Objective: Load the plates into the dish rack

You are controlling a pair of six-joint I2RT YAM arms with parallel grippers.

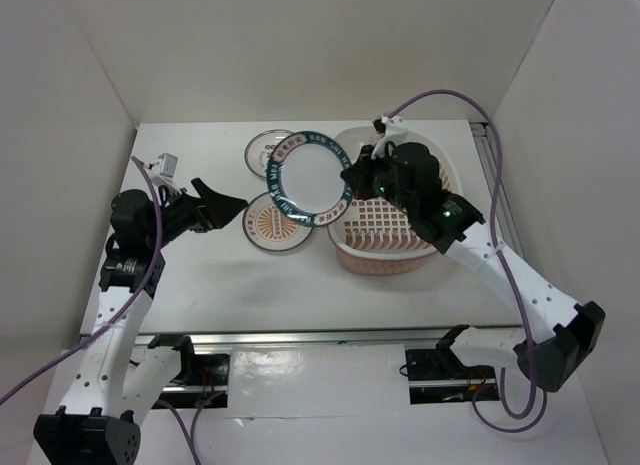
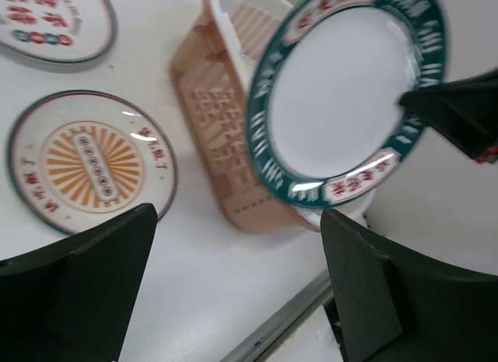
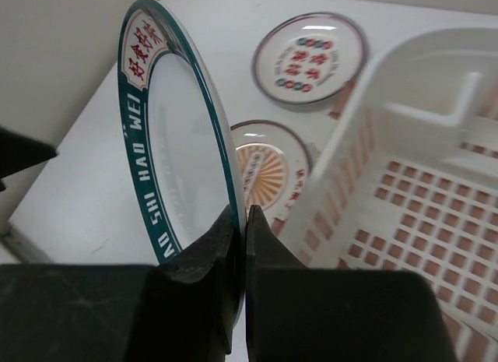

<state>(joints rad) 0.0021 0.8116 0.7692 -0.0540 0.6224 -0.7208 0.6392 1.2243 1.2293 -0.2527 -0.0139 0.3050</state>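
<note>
My right gripper [image 1: 350, 177] is shut on the rim of the green-rimmed plate [image 1: 308, 180] and holds it tilted on edge in the air at the left rim of the pink-and-white dish rack [image 1: 390, 247]. In the right wrist view the plate [image 3: 175, 144] stands edge-on between my fingers [image 3: 204, 257]. The orange sunburst plate [image 1: 276, 225] lies flat on the table left of the rack. The plate with red-green characters [image 1: 265, 147] lies behind it. My left gripper [image 1: 222, 207] is open and empty, left of the sunburst plate. The left wrist view shows the held plate [image 2: 346, 89] and the sunburst plate [image 2: 89, 161].
White walls close the table on the left, back and right. A metal rail [image 1: 320, 337] runs along the near table edge. A purple cable [image 1: 440, 97] loops above the rack.
</note>
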